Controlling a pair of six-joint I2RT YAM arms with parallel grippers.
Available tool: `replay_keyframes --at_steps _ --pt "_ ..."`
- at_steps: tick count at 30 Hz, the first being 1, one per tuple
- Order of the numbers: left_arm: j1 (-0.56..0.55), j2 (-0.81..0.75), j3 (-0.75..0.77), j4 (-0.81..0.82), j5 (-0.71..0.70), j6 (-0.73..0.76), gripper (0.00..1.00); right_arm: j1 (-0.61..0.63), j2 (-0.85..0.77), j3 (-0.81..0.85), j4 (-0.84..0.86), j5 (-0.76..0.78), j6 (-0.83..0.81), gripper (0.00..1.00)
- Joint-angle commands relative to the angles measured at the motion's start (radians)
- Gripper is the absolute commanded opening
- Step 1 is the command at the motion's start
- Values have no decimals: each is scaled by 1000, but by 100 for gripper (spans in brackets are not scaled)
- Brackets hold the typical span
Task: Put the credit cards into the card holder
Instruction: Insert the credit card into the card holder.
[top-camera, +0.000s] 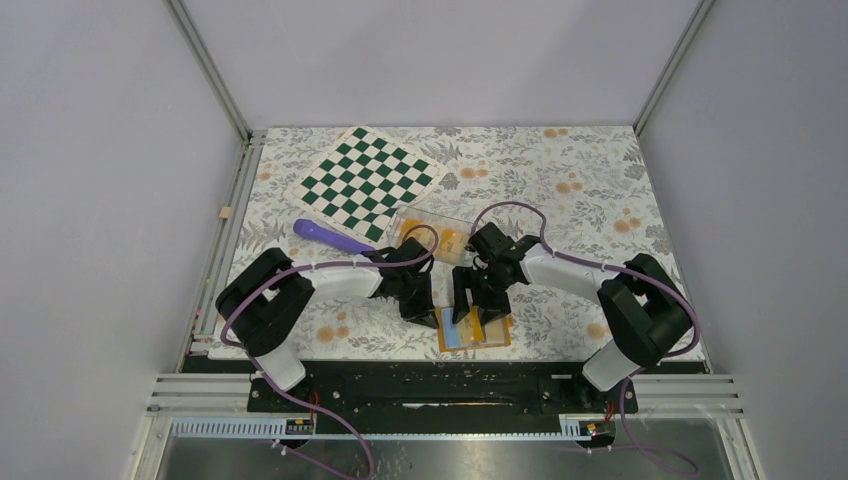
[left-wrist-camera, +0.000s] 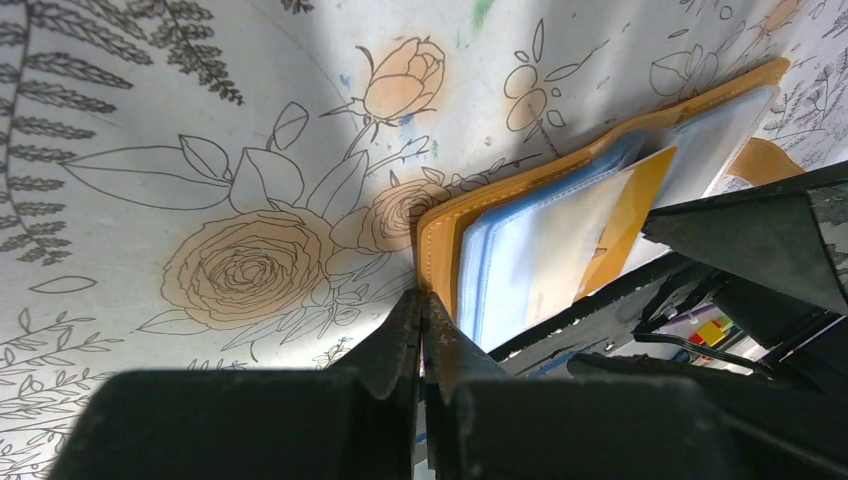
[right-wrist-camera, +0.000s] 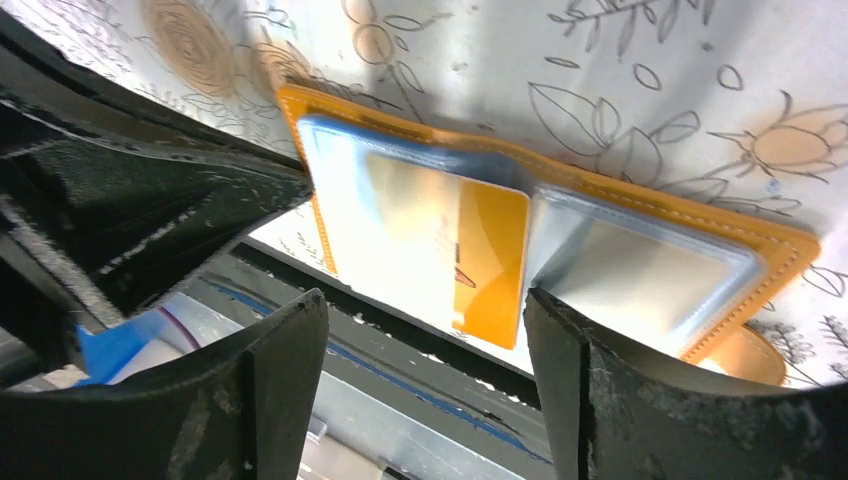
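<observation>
The card holder (top-camera: 474, 332) lies open at the near edge of the table (top-camera: 600, 190), with a yellow card (right-wrist-camera: 488, 258) seemingly partway inside a clear pocket. I judge the insertion half done. The right tool (right-wrist-camera: 424, 302) hangs spread over the card. The left tool (left-wrist-camera: 421, 312), pressed together, touches the holder's rim. Next, the card needs pushing fully home. Both wrist views show how far it sticks out; only the top view places the holder on the table.

I see card holder (top-camera: 470, 338) lying open and flat near table's front edge: orange stitched rim, light-blue clear pockets facing up. Orange-yellow credit card (right-wrist-camera: 487, 262) sits by centre fold, partly slid under one pocket's film.
</observation>
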Motion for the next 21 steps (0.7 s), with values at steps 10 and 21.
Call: replay_keyframes --at_steps 10,21 --pt "-16 5 17 33 20 -12 0 11 23 17 -58 5 -56 61" --pt "-19 8 38 33 15 -14 0 34 62 46 83 -184 44 30"
